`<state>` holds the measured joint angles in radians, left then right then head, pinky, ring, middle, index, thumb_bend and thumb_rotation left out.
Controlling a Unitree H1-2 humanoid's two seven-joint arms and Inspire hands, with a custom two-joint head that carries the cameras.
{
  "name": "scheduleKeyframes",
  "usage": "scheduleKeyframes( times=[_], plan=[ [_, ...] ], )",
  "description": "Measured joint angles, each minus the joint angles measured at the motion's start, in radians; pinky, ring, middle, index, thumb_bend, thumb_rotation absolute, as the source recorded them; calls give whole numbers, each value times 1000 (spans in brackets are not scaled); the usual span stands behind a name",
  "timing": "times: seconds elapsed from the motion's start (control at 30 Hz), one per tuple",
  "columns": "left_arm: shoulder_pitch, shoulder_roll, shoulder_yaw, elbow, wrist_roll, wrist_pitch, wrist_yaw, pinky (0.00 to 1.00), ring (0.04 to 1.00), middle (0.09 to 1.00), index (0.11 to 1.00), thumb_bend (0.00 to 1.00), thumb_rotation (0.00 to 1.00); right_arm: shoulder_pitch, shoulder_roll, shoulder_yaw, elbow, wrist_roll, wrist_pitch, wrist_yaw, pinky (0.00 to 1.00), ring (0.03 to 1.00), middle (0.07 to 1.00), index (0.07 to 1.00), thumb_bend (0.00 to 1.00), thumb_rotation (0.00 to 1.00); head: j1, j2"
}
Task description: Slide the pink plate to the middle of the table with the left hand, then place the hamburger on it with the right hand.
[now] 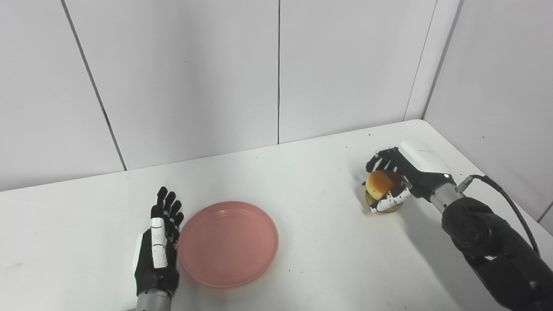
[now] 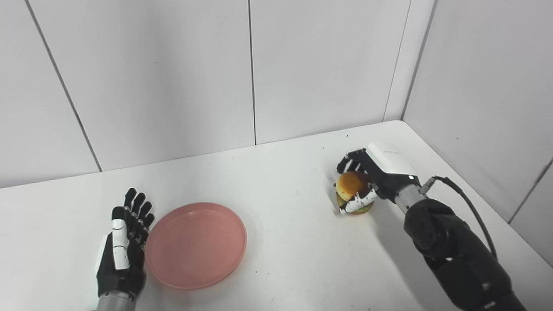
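Note:
The pink plate (image 1: 228, 243) lies flat on the white table (image 1: 305, 182), left of centre. My left hand (image 1: 160, 244) stands open on its edge right against the plate's left rim, fingers straight and pointing away from me. The hamburger (image 1: 382, 191), orange bun on top with green below, sits on the table at the right. My right hand (image 1: 403, 174) is wrapped around it, fingers behind and thumb in front, shut on the hamburger.
White wall panels close the table at the back and on the right. The table's right edge (image 1: 503, 184) runs close beside my right arm. A black cable (image 1: 508, 198) loops off the right wrist.

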<state>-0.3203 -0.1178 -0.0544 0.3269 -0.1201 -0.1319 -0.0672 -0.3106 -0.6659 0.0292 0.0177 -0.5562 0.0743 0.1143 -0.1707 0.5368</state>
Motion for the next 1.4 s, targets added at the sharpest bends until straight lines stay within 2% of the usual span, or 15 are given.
scheduleKeyframes(
  times=[0.07,0.17,0.27,0.37,0.43,0.6,0.8,0.9,1.07,1.2,1.4],
  plan=[
    [2,-4,-2,-2,10,4,4,1000,991,1000,1000,725,1000,0,9,0,-34,6,-9,1,315,382,443,524,523,0,0,0],
    [4,-6,-13,-2,33,3,12,1000,995,1000,1000,739,1000,-3,18,0,-37,37,-98,-15,311,372,440,521,524,0,129,-1],
    [5,-20,-15,1,45,1,27,1000,999,999,1000,746,1000,-17,39,3,-26,52,-180,-33,311,374,444,518,524,0,157,-3],
    [8,-56,-18,3,65,1,61,1000,996,992,1000,744,1000,-52,64,27,-12,65,-256,-38,318,387,455,515,524,0,212,-11],
    [8,-74,-30,13,84,-3,85,1000,987,988,1000,721,1000,-82,83,49,-13,64,-277,-35,325,394,456,514,524,0,235,-11],
    [3,-77,-53,29,126,-10,127,991,984,986,997,709,1000,-149,123,104,-36,67,-297,30,336,389,474,533,514,0,280,-8],
    [-9,-80,-66,46,146,-10,143,984,985,992,998,711,1000,-189,191,180,-62,88,-301,111,380,415,471,533,515,0,316,-11],
    [-12,-81,-68,51,147,-10,147,984,989,994,1000,711,1000,-218,232,220,-51,95,-303,149,359,403,468,537,514,0,320,-12],
    [-14,-81,-70,55,147,-14,152,977,985,990,994,716,1000,-252,279,281,-34,48,-286,222,303,375,473,541,510,0,321,-14],
    [-17,-82,-71,63,147,-21,157,969,980,987,990,722,1000,-254,300,307,-6,24,-285,248,282,365,472,543,509,0,317,-12],
    [-16,-82,-73,59,148,-24,162,970,983,990,994,706,1000,-254,305,327,72,-10,-286,256,309,373,475,545,510,0,306,-9]
  ],
)
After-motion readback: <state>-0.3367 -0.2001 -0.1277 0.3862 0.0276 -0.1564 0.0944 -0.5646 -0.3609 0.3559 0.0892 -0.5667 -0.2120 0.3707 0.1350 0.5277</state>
